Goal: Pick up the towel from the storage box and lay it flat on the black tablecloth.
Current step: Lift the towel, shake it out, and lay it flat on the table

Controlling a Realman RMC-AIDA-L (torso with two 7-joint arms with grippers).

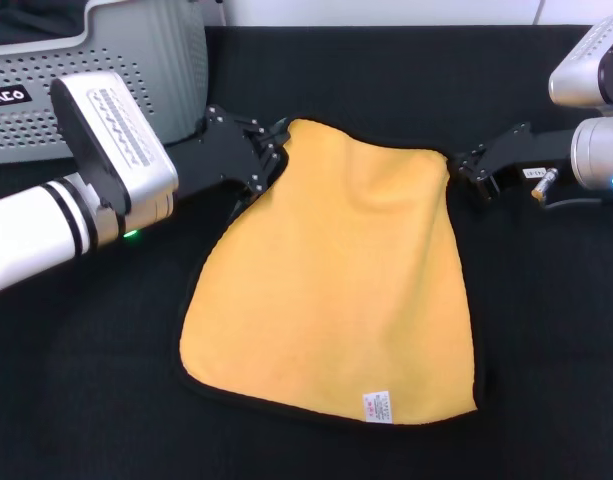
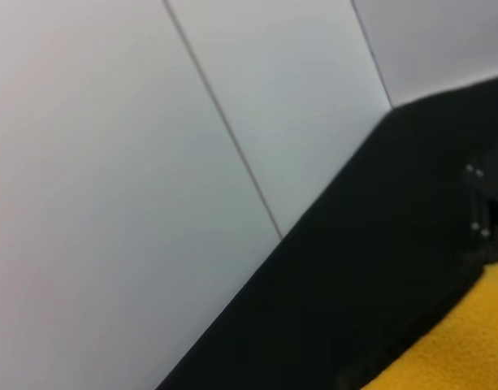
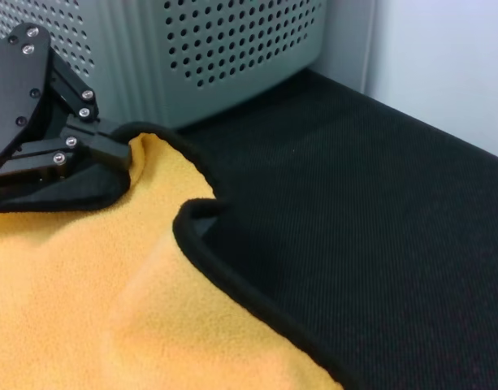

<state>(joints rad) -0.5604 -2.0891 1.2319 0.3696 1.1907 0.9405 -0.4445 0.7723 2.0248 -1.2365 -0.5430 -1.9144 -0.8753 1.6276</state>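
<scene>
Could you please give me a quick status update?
Left gripper and right gripper pinch the towel far corners. Towel spread on tablecloth, out of box. Nothing obstructing.

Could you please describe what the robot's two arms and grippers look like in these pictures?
Both arms are white and silver. The left arm has black rings, a vented silver housing and a green light. The left gripper is black linkage with small screws. The right arm shows a bluish light, and the right gripper is black.

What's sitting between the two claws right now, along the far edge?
Only the towel: in the head view its far edge spans from the left claw at one corner to the right claw at the other, over the black tablecloth.
</scene>
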